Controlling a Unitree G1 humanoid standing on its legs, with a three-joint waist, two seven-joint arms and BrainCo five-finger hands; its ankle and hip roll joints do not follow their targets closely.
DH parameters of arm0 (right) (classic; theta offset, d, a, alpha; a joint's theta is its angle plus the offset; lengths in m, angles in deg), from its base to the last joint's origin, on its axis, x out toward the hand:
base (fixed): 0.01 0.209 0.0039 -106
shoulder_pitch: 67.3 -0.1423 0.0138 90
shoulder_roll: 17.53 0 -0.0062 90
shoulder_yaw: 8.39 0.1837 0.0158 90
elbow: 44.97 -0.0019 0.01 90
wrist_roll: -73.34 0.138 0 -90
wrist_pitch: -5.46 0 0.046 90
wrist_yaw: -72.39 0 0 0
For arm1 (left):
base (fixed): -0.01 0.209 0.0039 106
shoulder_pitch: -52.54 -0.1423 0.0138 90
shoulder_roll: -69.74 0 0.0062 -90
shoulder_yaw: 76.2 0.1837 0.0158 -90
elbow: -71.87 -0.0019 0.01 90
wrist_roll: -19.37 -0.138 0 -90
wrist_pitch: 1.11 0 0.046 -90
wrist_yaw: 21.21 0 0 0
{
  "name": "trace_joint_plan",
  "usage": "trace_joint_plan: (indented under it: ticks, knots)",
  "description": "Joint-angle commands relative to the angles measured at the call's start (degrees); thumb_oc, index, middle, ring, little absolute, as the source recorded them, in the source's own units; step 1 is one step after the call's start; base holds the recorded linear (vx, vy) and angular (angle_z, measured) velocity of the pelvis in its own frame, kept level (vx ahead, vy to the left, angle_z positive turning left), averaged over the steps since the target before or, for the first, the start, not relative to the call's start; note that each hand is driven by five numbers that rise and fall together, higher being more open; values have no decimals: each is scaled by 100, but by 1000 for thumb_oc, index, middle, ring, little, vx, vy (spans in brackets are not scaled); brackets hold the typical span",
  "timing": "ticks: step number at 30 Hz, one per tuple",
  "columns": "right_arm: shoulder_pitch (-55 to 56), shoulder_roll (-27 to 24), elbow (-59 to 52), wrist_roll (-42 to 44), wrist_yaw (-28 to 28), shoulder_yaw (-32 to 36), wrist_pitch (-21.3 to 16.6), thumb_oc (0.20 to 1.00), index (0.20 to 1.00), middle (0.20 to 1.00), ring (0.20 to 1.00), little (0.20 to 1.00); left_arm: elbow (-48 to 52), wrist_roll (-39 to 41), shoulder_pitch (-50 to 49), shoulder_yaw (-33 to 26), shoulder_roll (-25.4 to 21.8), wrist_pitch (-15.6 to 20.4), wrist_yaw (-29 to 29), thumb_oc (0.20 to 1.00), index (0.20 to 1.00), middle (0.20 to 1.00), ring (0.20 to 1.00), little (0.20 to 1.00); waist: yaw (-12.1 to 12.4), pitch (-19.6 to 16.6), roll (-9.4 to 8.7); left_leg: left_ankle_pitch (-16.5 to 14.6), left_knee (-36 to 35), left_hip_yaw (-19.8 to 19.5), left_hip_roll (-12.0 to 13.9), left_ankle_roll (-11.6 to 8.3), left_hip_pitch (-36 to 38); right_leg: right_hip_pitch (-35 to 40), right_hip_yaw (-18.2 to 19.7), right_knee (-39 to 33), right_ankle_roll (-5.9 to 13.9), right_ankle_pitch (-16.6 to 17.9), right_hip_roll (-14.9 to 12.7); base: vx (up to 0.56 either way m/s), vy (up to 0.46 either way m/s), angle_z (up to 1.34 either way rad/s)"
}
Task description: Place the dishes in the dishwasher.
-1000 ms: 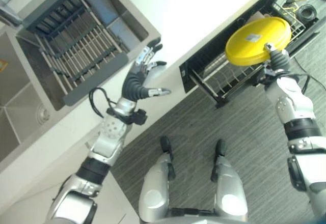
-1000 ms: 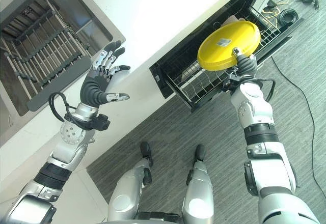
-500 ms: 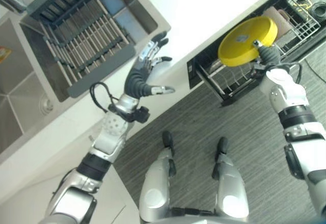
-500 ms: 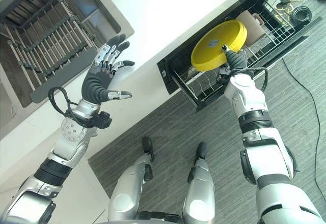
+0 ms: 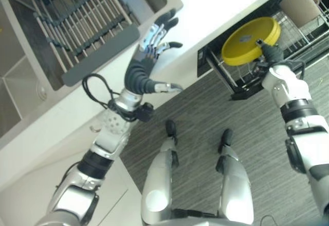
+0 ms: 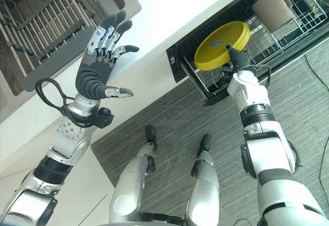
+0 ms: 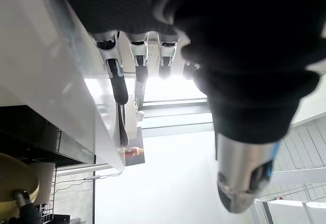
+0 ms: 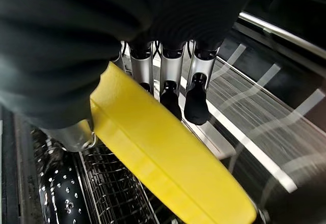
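A round, flat yellow plastic plate (image 6: 222, 45) is held at its rim by the robot's right hand (image 6: 238, 57), thumb on one face and fingers (image 8: 195, 100) curled against the other. The plate sits tilted over the pulled-out wire rack (image 5: 303, 25) of the black dishwasher (image 6: 193, 69), which opens from under the white countertop (image 6: 185, 10). Farther back in the same rack lies a beige cup (image 6: 272, 8) on its side. The left hand (image 6: 97, 64) is raised well apart from the plate, above the counter's front edge, with its fingers straight and spread and nothing in it. Beyond it, set into the counter, is a grey metal sink (image 5: 31, 77) with a slatted dark drying rack (image 5: 77, 25) laid across it.
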Motion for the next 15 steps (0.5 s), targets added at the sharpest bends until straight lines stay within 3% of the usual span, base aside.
trace_joint_plan:
  ticks: [1,10,13,14,15]
  knots:
    - [-618,-398,-301,-1017,8,-301,-485,200,200,200,200,200,-271,134,-299,-65,-222,-78,30,1000,1000,1000,1000,1000,65,-118,-199,-824,491,-352,50,-111,-113,-253,-149,132,112,-230,-140,0,0,0]
    - [-1084,-997,-453,-2828,103,-931,-165,200,200,200,200,200,-250,200,-386,-111,-364,-7,-77,1000,1000,1000,1000,1000,99,-118,-265,-857,628,-421,80,-136,-242,-278,-209,165,109,-244,-120,0,-23,0]
    - [-1250,-1190,-483,-3593,353,-1230,-21,200,200,200,200,200,-273,237,-388,-117,-455,36,-114,1000,1000,1000,1000,1000,113,-118,-315,-870,658,-440,98,-145,-275,-276,-233,150,118,-235,-111,-5,-46,1]
    - [-1413,-1378,-474,-4537,678,-1592,-89,200,200,200,200,200,-302,266,-426,-128,-518,110,-153,1000,1000,1000,1000,1000,131,-118,-348,-869,690,-452,112,-148,-316,-275,-265,135,121,-218,-102,-9,-44,3]
    - [-1487,-1441,-459,-4672,767,-1748,-116,200,200,200,200,200,-324,295,-434,-124,-543,123,-179,1000,1000,1000,1000,1000,144,-118,-361,-873,708,-458,119,-152,-328,-268,-276,136,124,-221,-101,-14,-46,5]
